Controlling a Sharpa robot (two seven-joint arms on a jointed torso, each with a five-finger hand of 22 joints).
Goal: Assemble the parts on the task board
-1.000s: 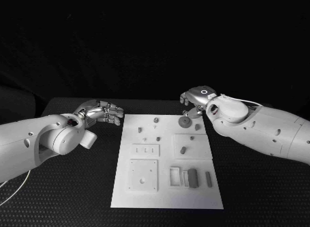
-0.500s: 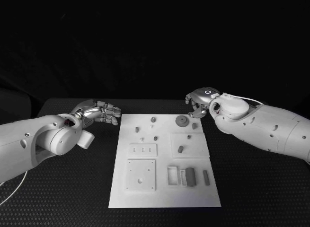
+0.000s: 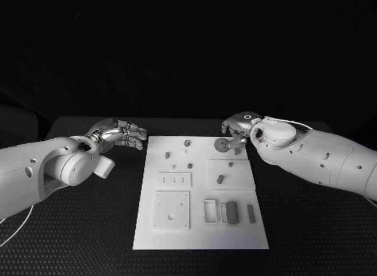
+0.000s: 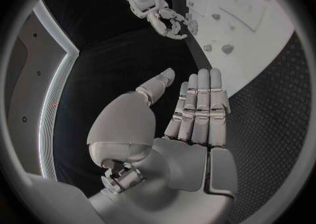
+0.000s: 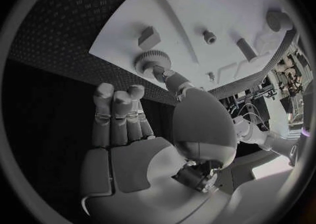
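Observation:
The white task board [image 3: 201, 230] lies in the middle of the black table. A dark round gear [image 3: 224, 144] sits on its far right corner. My right hand [image 3: 236, 127] hangs just over that gear; in the right wrist view its thumb tip touches the gear [image 5: 150, 61] near the hub, while the other fingers [image 5: 115, 113] stay bent and off it. My left hand [image 3: 122, 134] hovers beside the board's far left corner with straight fingers [image 4: 200, 108], holding nothing. Small pegs [image 3: 187, 142] stand in the board's far half.
Nearer me the board carries a slotted plate [image 3: 176, 181], a square plate [image 3: 172, 211], a small frame [image 3: 212, 211], a dark block [image 3: 231, 211] and a thin bar [image 3: 251, 213]. Black table [image 3: 312, 230] lies bare on both sides.
My right hand has come down and slightly left onto the gear, which has stayed in place on the board. The left hand has hardly moved. The camera has shifted a little.

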